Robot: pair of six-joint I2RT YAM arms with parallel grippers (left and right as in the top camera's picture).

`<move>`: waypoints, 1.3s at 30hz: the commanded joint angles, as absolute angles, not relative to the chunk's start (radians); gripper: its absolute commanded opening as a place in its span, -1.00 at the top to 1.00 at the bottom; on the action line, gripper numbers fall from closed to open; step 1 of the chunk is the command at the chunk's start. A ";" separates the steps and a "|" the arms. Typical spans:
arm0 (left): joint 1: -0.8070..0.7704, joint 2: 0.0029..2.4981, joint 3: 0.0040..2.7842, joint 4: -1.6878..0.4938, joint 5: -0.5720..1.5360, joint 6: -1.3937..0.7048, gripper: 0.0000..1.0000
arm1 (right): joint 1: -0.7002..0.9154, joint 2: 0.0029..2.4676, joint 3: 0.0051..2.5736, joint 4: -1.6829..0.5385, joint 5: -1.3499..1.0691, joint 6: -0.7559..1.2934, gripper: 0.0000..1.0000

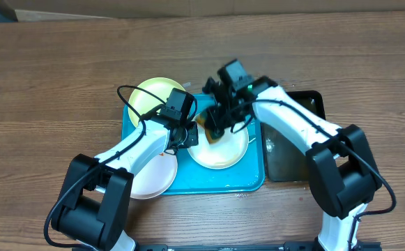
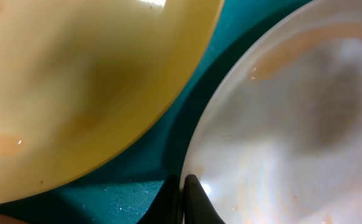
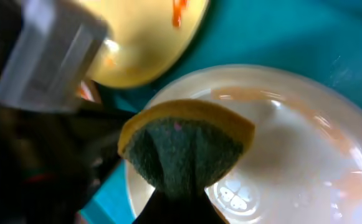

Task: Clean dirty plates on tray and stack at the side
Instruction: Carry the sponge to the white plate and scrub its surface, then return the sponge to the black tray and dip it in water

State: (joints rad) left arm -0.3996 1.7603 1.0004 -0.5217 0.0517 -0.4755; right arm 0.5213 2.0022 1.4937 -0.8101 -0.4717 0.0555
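Three plates in view, none stacked yet by the look of it. On the tray (image 1: 216, 183), a lime-green plate (image 1: 155, 97) and a white plate (image 1: 223, 148), both with orange smears. At the tray's corner by the left arm, a second white plate (image 1: 150, 176), cleanliness unclear. Probably no longer wiping the first plate. Clamped in the right end effector (image 3: 174, 202): a sponge (image 3: 184, 146), over the white plate. Shut tight, the left end effector (image 2: 185, 196) at that plate's rim; any pinch on it impossible to tell.

The wood-grain brown tabletop (image 1: 49, 84) carries a narrow black tray (image 1: 289, 159) at the right, its floor glossy. A yellow sponge (image 3: 187, 149) shows bent, its dark green scouring face outward.
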 commanded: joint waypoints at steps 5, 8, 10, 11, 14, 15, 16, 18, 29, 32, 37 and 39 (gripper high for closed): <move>-0.399 1.769 1.018 -0.521 0.053 -0.472 0.92 | 0.425 1.979 1.605 -0.949 -0.441 0.017 0.92; -0.399 1.769 1.018 -0.520 0.054 -0.472 0.92 | 0.405 1.979 1.605 -0.994 -0.371 0.017 0.92; -0.399 1.769 1.018 -0.520 0.055 -0.471 0.89 | 0.380 1.975 1.605 -1.028 -0.311 0.019 0.92; -0.398 1.769 1.018 -0.520 0.055 -0.471 0.87 | 0.365 1.971 1.605 -1.043 -0.266 0.029 0.92; -0.399 1.769 1.018 -0.522 0.056 -0.467 0.85 | 0.311 1.958 1.605 -1.100 -0.084 0.097 0.92; -0.398 1.769 1.018 -0.523 0.056 -0.467 0.85 | 0.288 1.957 1.605 -1.124 -0.037 0.109 0.92; -0.399 1.769 1.018 -0.523 0.056 -0.467 0.85 | 0.270 1.956 1.605 -1.144 -0.013 0.108 0.92; -0.399 1.769 1.018 -0.522 0.056 -0.467 0.85 | 0.224 1.956 1.601 -1.191 0.027 0.108 0.92; -0.399 1.769 1.018 -0.520 0.064 -0.467 0.85 | 0.128 1.956 1.395 -1.044 0.033 0.108 0.92; -0.399 1.769 1.018 -0.520 0.065 -0.459 0.84 | 0.129 1.956 1.340 -0.965 0.033 0.107 0.55; -0.399 1.769 1.018 -0.519 0.072 -0.460 0.52 | 0.127 1.956 1.348 -0.948 0.047 0.104 -0.35; -0.399 1.769 1.018 -0.518 0.072 -0.460 0.48 | 0.121 1.956 1.361 -0.950 0.056 0.105 -0.41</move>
State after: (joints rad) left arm -0.3996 1.7611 1.0004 -0.5224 0.0597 -0.4679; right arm 0.1261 1.9919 1.3354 -0.9531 0.0330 0.1009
